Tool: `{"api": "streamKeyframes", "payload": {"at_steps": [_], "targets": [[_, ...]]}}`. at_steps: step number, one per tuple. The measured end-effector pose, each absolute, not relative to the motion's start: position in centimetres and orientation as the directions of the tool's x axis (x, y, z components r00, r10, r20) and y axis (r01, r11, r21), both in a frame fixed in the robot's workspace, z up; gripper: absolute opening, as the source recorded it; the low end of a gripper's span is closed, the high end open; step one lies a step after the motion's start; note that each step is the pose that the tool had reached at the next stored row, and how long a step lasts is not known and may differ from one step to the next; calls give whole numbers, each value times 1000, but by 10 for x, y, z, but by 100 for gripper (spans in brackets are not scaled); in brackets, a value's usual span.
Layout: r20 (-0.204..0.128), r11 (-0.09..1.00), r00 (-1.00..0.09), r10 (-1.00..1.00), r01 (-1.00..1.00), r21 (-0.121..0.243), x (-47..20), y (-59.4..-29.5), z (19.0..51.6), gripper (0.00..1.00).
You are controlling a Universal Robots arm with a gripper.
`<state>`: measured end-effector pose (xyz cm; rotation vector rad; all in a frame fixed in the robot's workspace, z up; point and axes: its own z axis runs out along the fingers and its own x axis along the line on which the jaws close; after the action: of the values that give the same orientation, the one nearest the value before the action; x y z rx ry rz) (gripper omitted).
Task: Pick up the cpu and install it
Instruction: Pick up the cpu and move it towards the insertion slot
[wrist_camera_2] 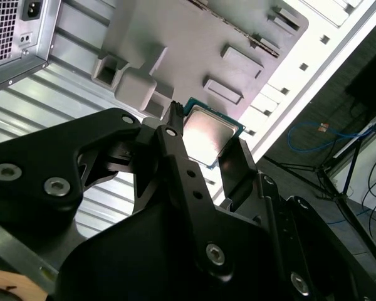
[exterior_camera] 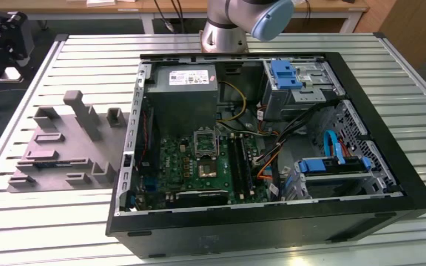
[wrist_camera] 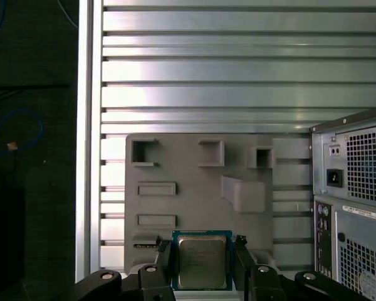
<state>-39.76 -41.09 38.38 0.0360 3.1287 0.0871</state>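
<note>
In both wrist views the cpu (wrist_camera: 202, 260) (wrist_camera_2: 211, 133), a small flat square chip with a pale silvery top and dark rim, sits between the two black fingers. My gripper (wrist_camera: 202, 263) (wrist_camera_2: 205, 149) is shut on it, one finger (wrist_camera: 165, 258) on each side. The chip hangs well above the grey plastic tray (wrist_camera: 194, 182) (wrist_camera_2: 175, 37), near one of the tray's edges. In the exterior view the open computer case (exterior_camera: 361, 221) lies on the table with its green motherboard (exterior_camera: 198, 172) showing, and the empty square socket (exterior_camera: 206, 143) sits in the board's upper half.
The grey tray (exterior_camera: 57, 149) with raised blocks lies at the exterior view's left of the case. The case's rear panel (wrist_camera: 357, 188) stands beside the tray. The slatted metal table (wrist_camera: 207, 69) drops off to a dark floor with cables. The arm's base (exterior_camera: 224, 30) stands behind the case.
</note>
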Motion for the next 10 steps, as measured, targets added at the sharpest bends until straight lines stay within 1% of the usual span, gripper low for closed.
{"api": "streamKeyframes", "payload": {"at_steps": [10], "targets": [[-11, 998, -1000, 23, 23, 56, -394, -411, 384, 47]]}}
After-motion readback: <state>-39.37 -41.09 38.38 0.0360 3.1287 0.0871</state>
